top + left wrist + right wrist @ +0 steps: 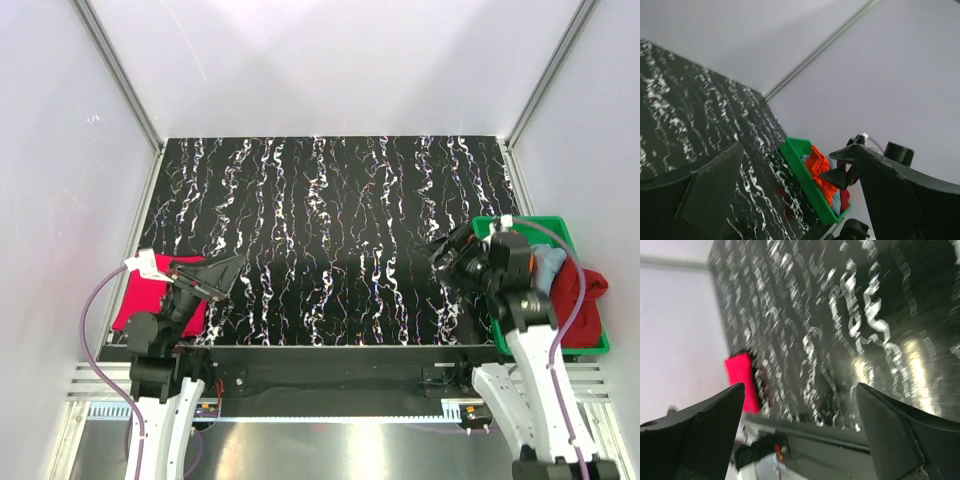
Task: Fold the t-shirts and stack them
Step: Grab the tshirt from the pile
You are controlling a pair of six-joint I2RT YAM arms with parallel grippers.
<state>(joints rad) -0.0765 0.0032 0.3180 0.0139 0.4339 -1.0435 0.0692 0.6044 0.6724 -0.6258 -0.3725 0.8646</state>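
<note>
A folded magenta-pink t-shirt (152,296) lies at the table's left front corner; it also shows in the right wrist view (741,381). My left gripper (212,276) hangs open and empty just right of it. A green tray (520,226) at the right holds a dark red t-shirt (580,296) and a light blue t-shirt (549,264). In the left wrist view the tray (799,159) shows an orange t-shirt (820,172) on top. My right gripper (448,256) is open and empty, just left of the tray.
The black marbled table (330,230) stretches between the two arms. White walls with metal frame posts (118,75) close in the sides and back. The table's front edge carries a black rail (330,352).
</note>
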